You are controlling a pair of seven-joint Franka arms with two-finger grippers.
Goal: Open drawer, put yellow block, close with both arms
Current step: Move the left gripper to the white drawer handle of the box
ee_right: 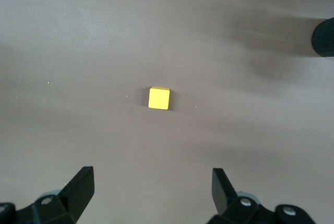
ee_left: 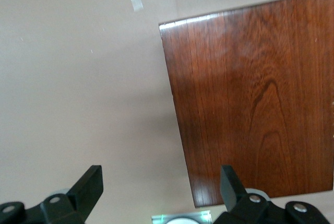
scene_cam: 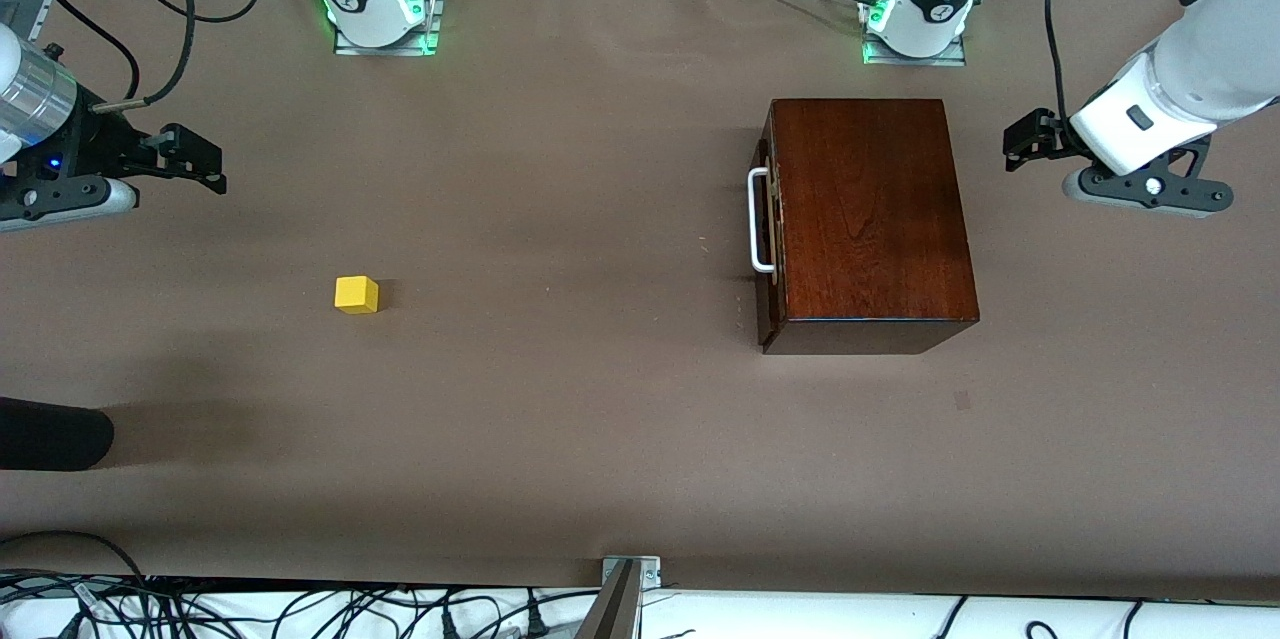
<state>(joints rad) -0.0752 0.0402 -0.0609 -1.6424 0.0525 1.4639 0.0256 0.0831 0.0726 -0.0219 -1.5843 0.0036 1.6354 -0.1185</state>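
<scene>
drawer [scene_cam: 768,219] interior: staying hidden inside the shut box [scene_cam: 870,219]
black object [scene_cam: 50,434]: being cut off by the front view's edge, unidentifiable

My right gripper [scene_cam: 205,164] is hanging with its jaws spread wide over the brown table [scene_cam: 560,439] at my right arm's end. The small yellow cube block [scene_cam: 356,295] is lying nearer the front camera than that. The drawer [scene_cam: 768,219] is sitting shut in its mahogany rectangular wooden box [scene_cam: 870,219] toward my left arm's end, handle facing the block. My left gripper [scene_cam: 1025,141] is hovering, jaws parted, just beside the box.
</scene>
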